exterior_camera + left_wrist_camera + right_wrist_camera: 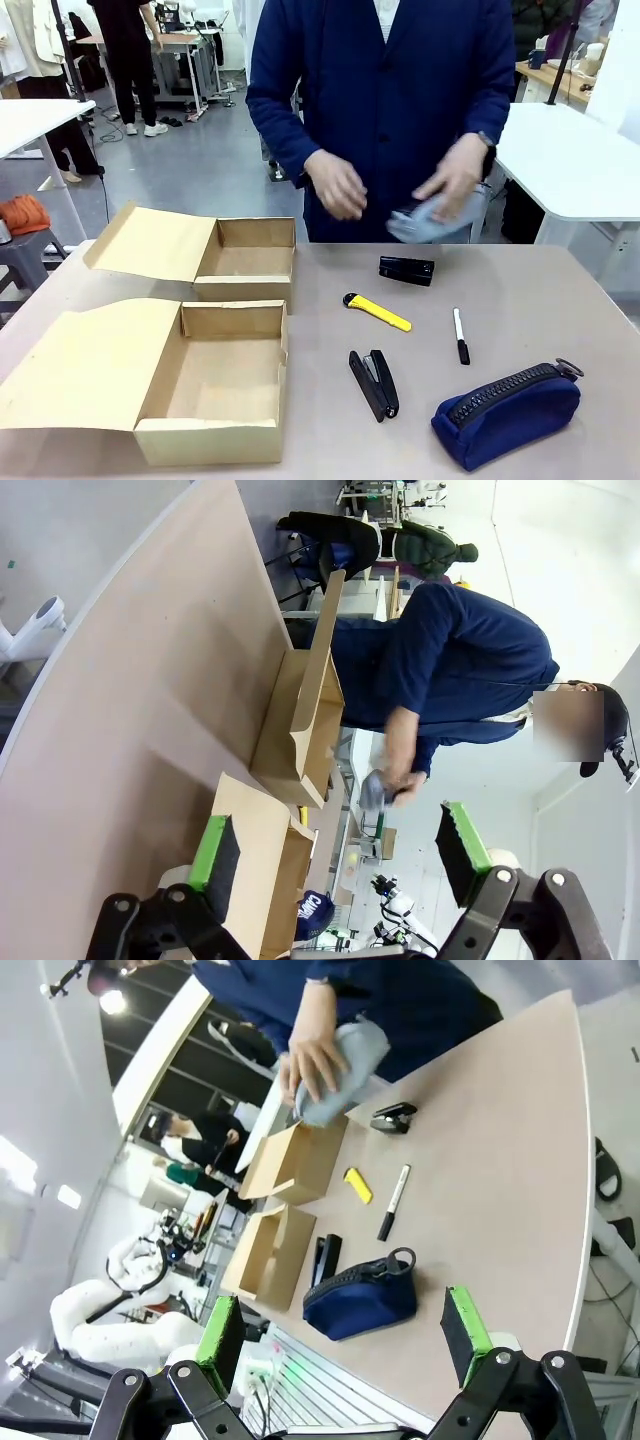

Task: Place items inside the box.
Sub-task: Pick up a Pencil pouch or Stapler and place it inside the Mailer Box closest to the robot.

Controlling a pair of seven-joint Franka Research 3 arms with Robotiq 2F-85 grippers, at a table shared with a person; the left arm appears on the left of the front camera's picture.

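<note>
Two open cardboard boxes sit on the tabletop (330, 440) toward 9 o'clock: a near box (210, 443) and a far box (243, 289), lids folded back. The items lie loose around 3 o'clock: small black hole punch, yellow utility knife (377, 312), marker (460, 335), black stapler (374, 384) and, nearer 5 o'clock, the navy pouch (507, 415). At 12 o'clock a person's hand (455, 178) holds a pale grey bundle (425, 222) (above the tabletop). My left jaws and right jaws stand wide apart, gripping nothing.

Grey floor (200, 170), white table (570, 160) beyond the tan tabletop (560, 300).
</note>
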